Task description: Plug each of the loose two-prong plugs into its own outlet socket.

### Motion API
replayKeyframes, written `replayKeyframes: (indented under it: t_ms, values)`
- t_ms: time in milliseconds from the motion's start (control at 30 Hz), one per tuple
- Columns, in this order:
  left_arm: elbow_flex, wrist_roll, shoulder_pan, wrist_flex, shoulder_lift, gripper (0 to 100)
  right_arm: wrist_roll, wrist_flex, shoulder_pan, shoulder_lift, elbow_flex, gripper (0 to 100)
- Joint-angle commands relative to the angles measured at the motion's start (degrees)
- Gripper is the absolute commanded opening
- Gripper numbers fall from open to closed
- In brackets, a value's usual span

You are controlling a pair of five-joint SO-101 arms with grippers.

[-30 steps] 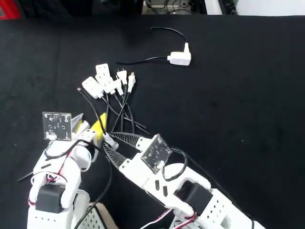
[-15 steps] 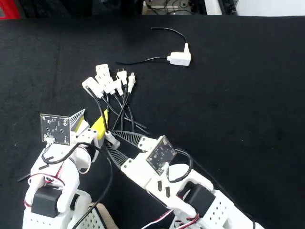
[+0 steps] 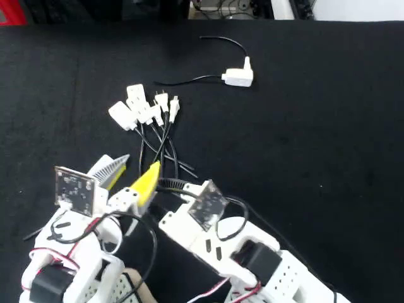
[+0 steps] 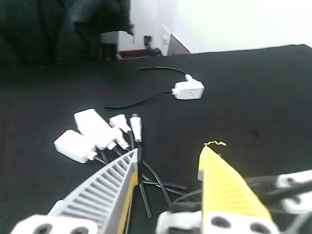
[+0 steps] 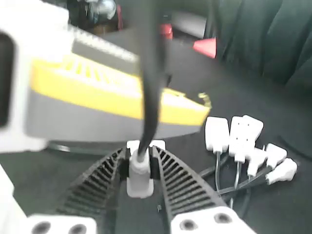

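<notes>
Spreading wide rightward, black table (image 3: 328,151), lone socket (image 3: 238,77) toward far edge, right gripper (image 5: 139,152) pinching a white plug (image 5: 140,182), left gripper (image 4: 170,152) spread just beside it, plug bunch (image 3: 144,107) near ahead.

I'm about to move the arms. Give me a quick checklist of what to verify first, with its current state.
1. Grip: ok, right gripper is shut on the plug.
2. Spare hand: ok, left gripper is open and holds nothing.
3. Arm clearance: not ok, in the high view the left arm's yellow finger overlaps the right gripper.
4. Cable run: not ok, cords cross below the socket cluster.
5. Prong direction: cannot tell, hidden.
</notes>
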Motion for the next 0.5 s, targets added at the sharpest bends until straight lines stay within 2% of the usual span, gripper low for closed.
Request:
replayKeyframes:
  t_ms: [0, 200, 300, 367, 467]
  values:
    - [-3.21, 0.0, 0.92, 0.44, -0.09, 21, -0.26, 0.09, -0.09, -0.48, -0.31, 1.1]
    - [-3.12, -3.69, 0.31, 0.79, -0.09, 21, 0.0, 0.09, 0.0, -0.48, -0.31, 1.1]
    - [-3.3, -5.71, -0.4, 3.78, -0.18, 21, 0.0, 0.18, 0.18, -0.48, -0.57, 1.1]
    - [-3.47, -6.33, -4.44, 5.27, -0.18, 21, 0.0, 1.49, 0.26, -0.04, -1.63, 1.1]
    - [-4.35, -5.98, -14.29, 6.07, -0.18, 21, -0.26, 3.69, 0.26, 4.44, -5.67, 1.1]
